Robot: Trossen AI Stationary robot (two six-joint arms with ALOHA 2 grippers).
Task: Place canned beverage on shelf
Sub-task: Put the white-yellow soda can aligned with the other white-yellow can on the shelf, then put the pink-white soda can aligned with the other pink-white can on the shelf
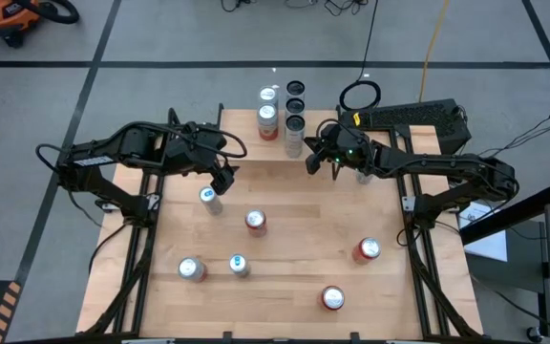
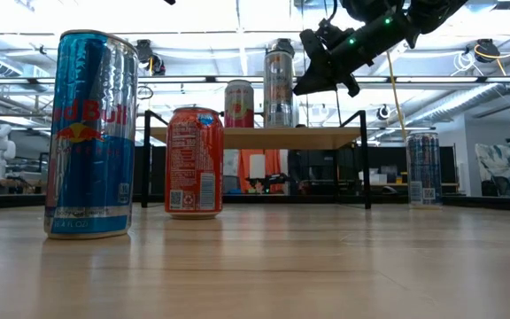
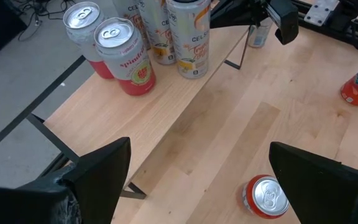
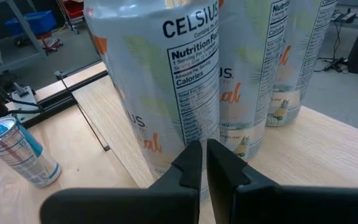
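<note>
My left gripper (image 1: 225, 178) wide apart, hovering near shelf (image 3: 185, 102), empty, ready for next can (image 1: 210, 198) just beside. Right gripper (image 1: 311, 161) pinched together, empty, by Celsius cans (image 4: 160, 81) on shelf's middle.

Cans (image 1: 281, 113) crowd the shelf (image 3: 185, 102); its left and right ends lie free.

table (image 1: 294, 239): seven loose cans | shelf (image 1: 277, 141): two short red cans, three tall cans
</note>
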